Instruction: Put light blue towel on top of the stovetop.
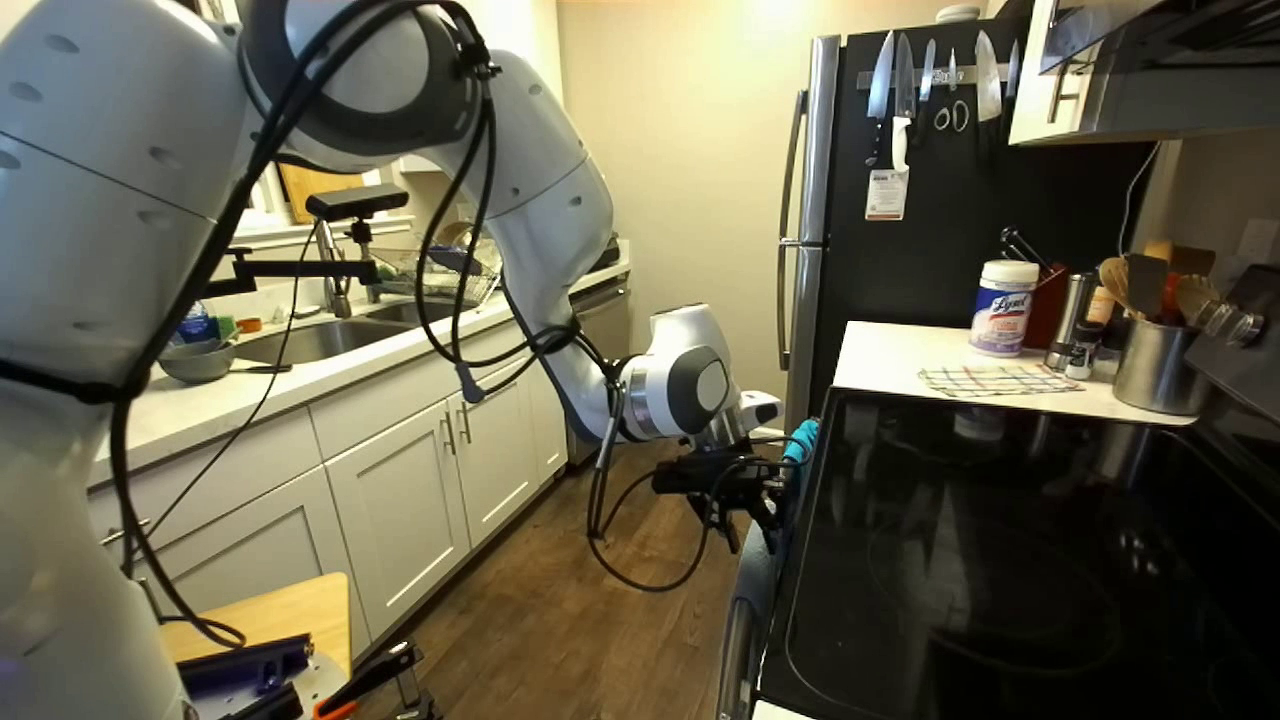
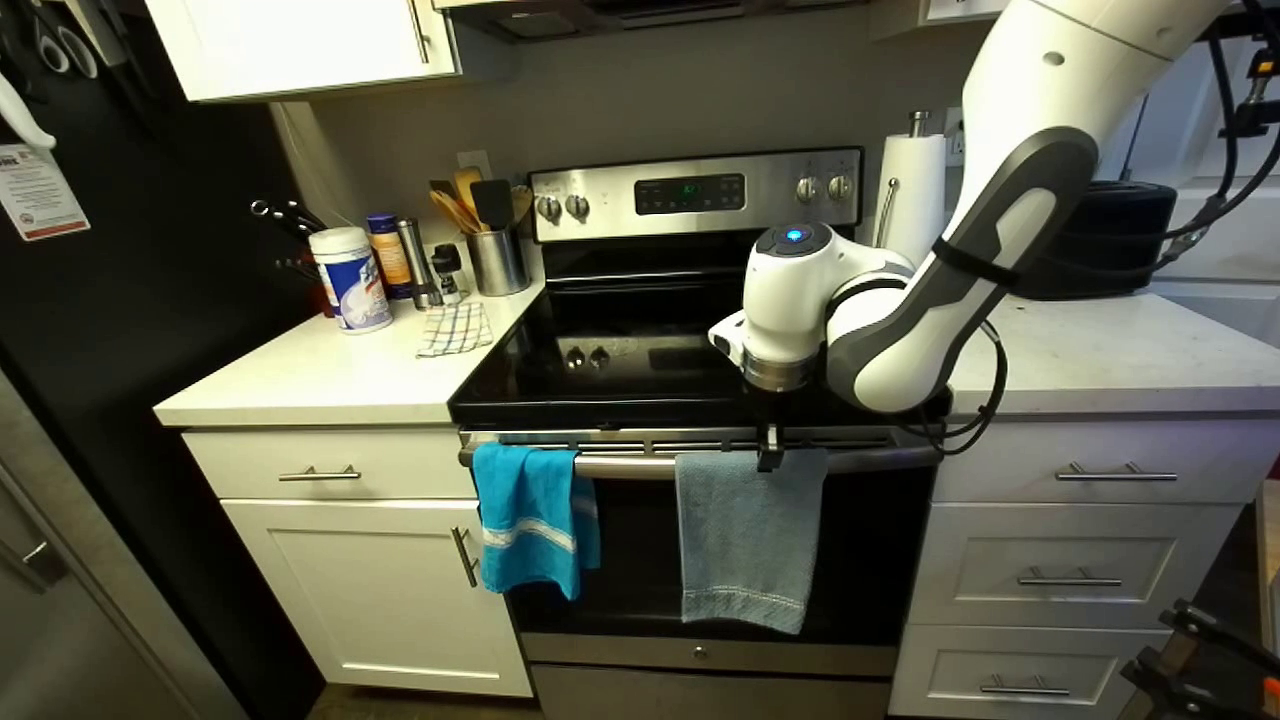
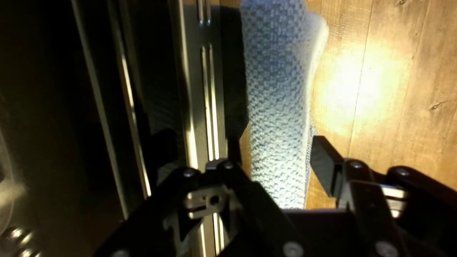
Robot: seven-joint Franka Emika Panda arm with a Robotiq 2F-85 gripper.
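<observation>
Note pincer [image 3: 278, 157] gaping astride pale towel [image 2: 750, 540], draped over handle [image 2: 630, 467] between its fingers [image 3: 325, 166]; note stovetop [image 1: 960, 560] just beside pincer.

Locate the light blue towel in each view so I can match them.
In an exterior view: light blue towel, low, right of centre, partly hidden, left of the stovetop.
In an exterior view: light blue towel, right of centre, hanging on the oven handle, below the stovetop.
Wrist view: light blue towel, upper middle, lower part framed by the open tool, right of the stovetop.
Shared landmark: the stovetop.
</observation>
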